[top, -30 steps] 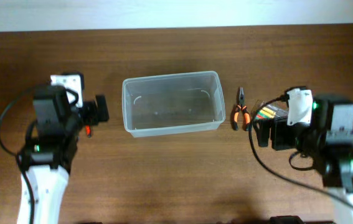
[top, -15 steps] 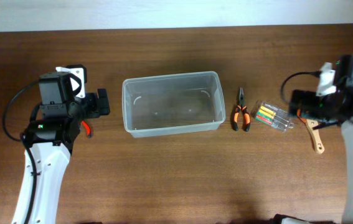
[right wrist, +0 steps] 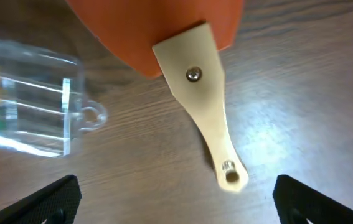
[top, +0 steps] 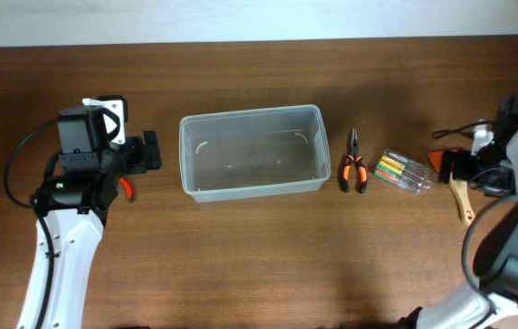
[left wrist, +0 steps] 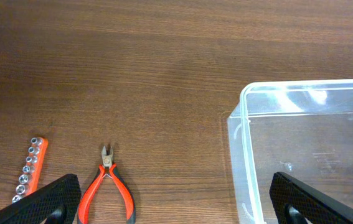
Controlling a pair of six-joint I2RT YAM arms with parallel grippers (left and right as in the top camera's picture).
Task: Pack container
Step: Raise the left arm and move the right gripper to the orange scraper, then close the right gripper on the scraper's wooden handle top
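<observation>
The container (top: 251,151) stands empty, with the left gripper (top: 145,155) just to its left, jaws spread wide on nothing. I judge the container light, thin-walled, flexible and slick, so I'd pinch the thicker rim at a short end. The right gripper (right wrist: 176,202), well to the container's right over the wooden-handled scraper (right wrist: 204,106), also gapes empty. Since half a second ago the right arm has swung further from the container, while the left hasn't moved.
</observation>
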